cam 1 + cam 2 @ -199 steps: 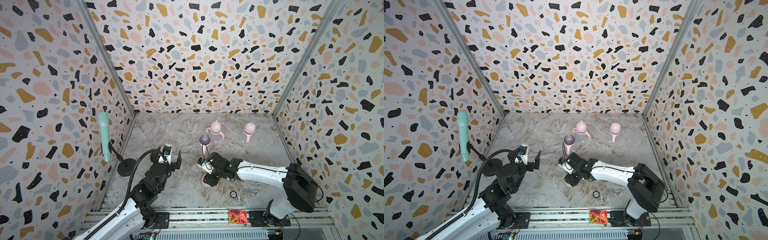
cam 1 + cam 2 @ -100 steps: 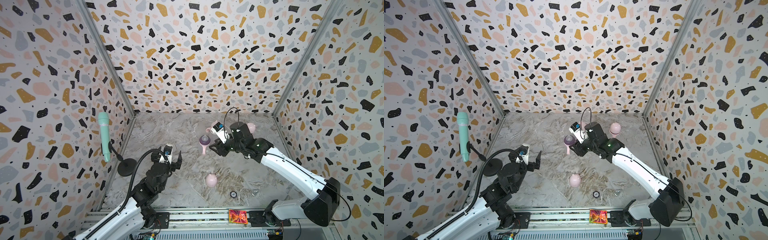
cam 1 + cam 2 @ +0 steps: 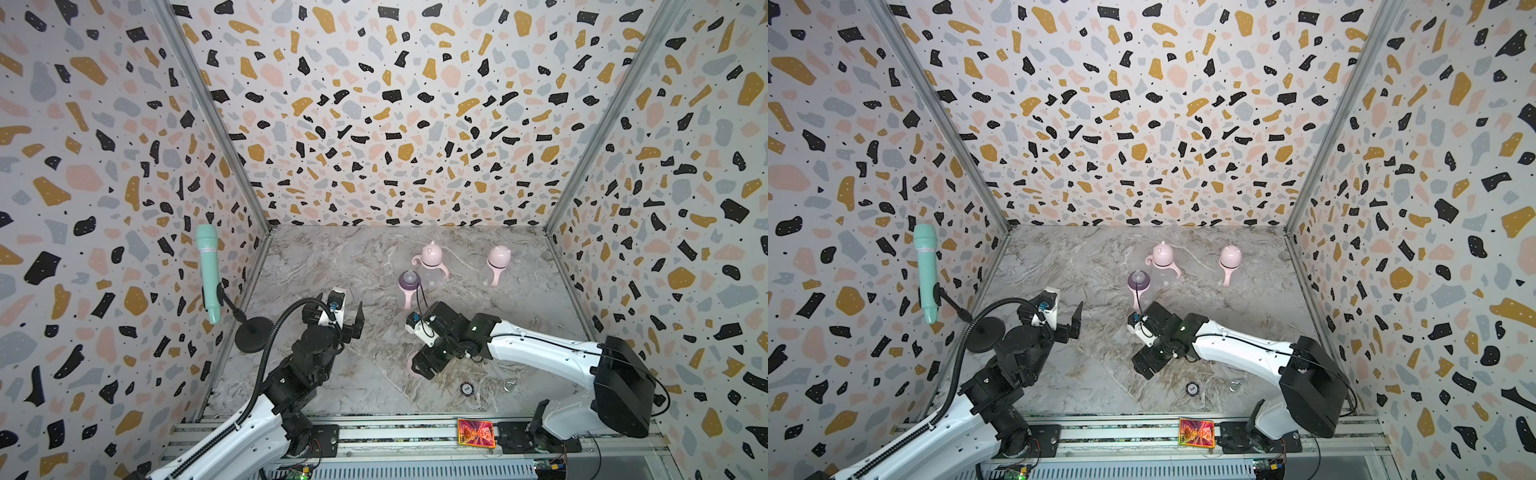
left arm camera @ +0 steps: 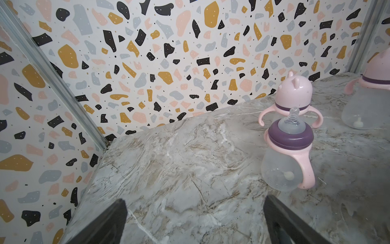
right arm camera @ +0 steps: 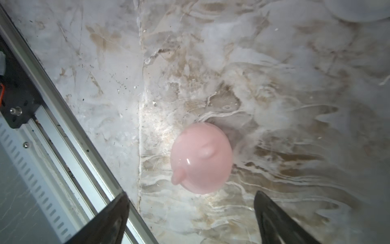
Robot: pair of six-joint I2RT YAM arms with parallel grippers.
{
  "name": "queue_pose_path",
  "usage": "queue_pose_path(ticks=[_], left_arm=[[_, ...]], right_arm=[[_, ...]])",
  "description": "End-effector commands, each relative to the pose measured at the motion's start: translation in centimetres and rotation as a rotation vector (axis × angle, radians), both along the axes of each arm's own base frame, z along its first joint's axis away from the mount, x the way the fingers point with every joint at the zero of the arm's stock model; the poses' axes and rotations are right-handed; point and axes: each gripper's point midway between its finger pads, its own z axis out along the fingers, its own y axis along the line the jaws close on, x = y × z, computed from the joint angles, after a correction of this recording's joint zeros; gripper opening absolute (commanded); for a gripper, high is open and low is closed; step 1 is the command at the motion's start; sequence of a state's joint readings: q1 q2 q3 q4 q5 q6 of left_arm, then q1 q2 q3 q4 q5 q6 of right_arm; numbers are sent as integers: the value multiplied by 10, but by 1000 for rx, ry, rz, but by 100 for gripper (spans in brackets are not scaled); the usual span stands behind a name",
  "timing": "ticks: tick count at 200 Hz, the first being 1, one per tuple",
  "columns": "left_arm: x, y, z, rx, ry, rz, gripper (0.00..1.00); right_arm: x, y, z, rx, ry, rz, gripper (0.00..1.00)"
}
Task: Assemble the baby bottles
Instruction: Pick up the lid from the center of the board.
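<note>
I'm hovering my right gripper (image 5: 191, 196), spread wide and empty, over the cap (image 5: 201, 158), probably light, stiff and slick, best pinched across its rim.

In a top view the right gripper (image 3: 424, 362) covers all but a sliver of the loose pink cap (image 3: 411, 360). The left wrist view's edge cuts off one capped bottle (image 4: 371, 99). A dark disc (image 3: 467, 389) and a metal bit (image 3: 508, 385) on the table (image 3: 365, 270) are too small to identify.
</note>
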State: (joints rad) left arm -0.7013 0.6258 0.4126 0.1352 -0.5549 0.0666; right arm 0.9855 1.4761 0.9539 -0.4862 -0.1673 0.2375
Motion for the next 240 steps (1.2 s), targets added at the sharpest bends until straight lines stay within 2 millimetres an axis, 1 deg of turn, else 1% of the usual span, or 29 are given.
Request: queue_pose_path(ticks=[1,31,48,77,132,156,192,218,240], left_arm=[[0,-1,21,-45,-54,-7,100],[-1,0,22,-39,-54,-6,100],[-2,1,24,-40,-57,-3,100],[-2,2,24,-40,-59,-3,100],[-1,0,23,-33,-53,-6,100],[-1,0,23,-30,-52,-7,100],[0,-1,22,-27,-50,-10,100],[0,-1,21,-25,-48,-10,100],[0,-1,23,-26,-50,-12,100]], right_arm=[[7,8,-7,5,-17,-74,93],[13,5,-32,-64,-17,-112,90],[18,4,-41,-88,-24,-134,87],[24,6,-47,-99,-38,-150,84],[23,1,-56,-152,-25,-145,78],[25,0,-55,-159,-37,-150,74],[31,1,-46,-159,-69,-147,67],[35,0,-37,-162,-96,-145,63],[40,0,-22,-147,-125,-147,59]])
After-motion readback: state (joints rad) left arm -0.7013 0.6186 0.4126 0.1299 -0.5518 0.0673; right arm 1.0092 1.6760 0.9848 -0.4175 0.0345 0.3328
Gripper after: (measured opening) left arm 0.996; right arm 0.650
